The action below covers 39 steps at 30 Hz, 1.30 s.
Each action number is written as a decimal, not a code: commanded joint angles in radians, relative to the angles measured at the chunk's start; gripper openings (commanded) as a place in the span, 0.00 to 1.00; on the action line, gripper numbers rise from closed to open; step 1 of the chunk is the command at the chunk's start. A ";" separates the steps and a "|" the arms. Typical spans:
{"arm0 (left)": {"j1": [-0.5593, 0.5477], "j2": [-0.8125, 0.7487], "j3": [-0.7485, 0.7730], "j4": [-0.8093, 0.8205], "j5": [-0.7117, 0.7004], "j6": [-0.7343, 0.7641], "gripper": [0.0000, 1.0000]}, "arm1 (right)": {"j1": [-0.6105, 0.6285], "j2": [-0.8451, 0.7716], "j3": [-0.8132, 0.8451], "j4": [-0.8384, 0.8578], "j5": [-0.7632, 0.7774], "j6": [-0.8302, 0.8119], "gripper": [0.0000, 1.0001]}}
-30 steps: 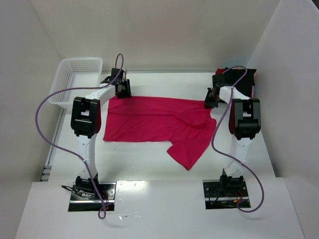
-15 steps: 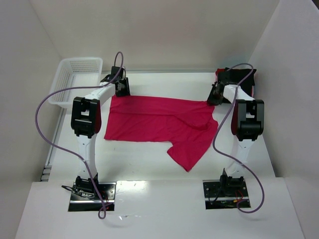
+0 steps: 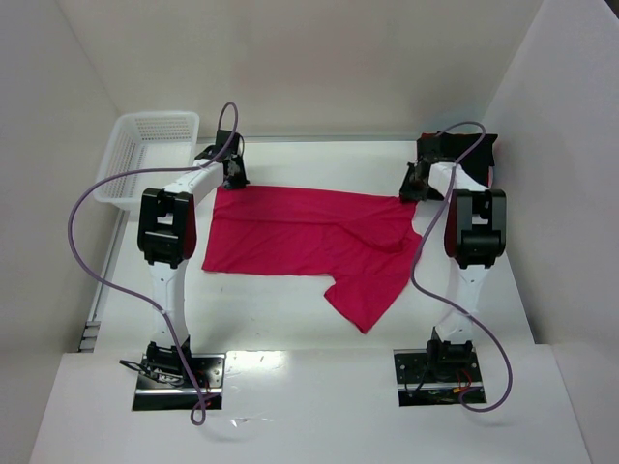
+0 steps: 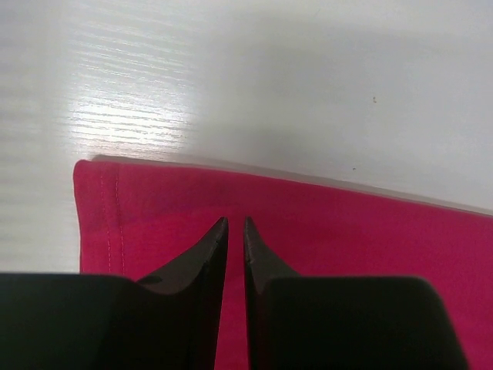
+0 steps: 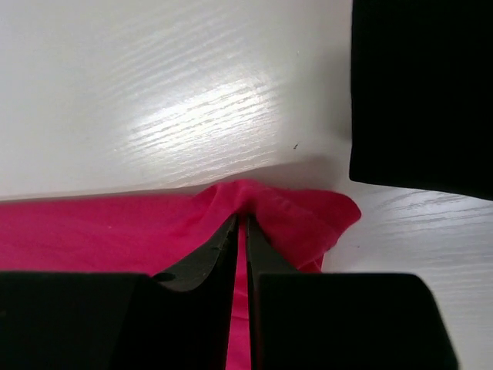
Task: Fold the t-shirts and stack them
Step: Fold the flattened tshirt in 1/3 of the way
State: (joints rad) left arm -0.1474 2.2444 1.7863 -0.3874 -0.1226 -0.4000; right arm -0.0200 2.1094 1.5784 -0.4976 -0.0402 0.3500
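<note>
Right, red t-shirt lies spread on the table, one sleeve trailing toward the near edge. Right gripper is clenched on the far right corner, with the cloth puckered up at its tips. Left gripper sits over the far left hem corner, jaws nearly together. No pucker there, so can't tell if it has fabric. Grabbing both far corners looks like setup for tensioning or a first fold. Black cloth just beside the right corner is a snag risk.

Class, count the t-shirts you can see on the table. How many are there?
At least 3: a red shirt spread in the middle, and a black shirt on top of a red one at the far right corner. Others may hide beneath it.
</note>
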 commanded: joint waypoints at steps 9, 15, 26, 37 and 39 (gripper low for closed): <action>0.003 0.030 0.030 -0.041 -0.041 -0.025 0.05 | 0.034 0.026 0.014 -0.025 0.083 -0.025 0.09; 0.003 0.040 0.030 -0.059 -0.041 -0.016 0.00 | 0.080 0.093 0.092 -0.070 0.141 -0.045 0.07; 0.003 0.099 0.094 -0.090 -0.032 -0.007 0.00 | 0.080 0.196 0.267 -0.101 0.141 -0.045 0.07; 0.037 0.245 0.369 -0.157 -0.020 -0.007 0.00 | 0.080 0.334 0.518 -0.157 0.141 -0.045 0.07; 0.046 0.297 0.441 -0.194 -0.020 -0.007 0.00 | 0.080 0.379 0.601 -0.173 0.132 -0.045 0.07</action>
State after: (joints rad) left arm -0.1276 2.4802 2.1403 -0.5259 -0.1509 -0.4175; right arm 0.0528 2.4294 2.0670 -0.6365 0.0757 0.3161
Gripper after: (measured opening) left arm 0.001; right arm 0.074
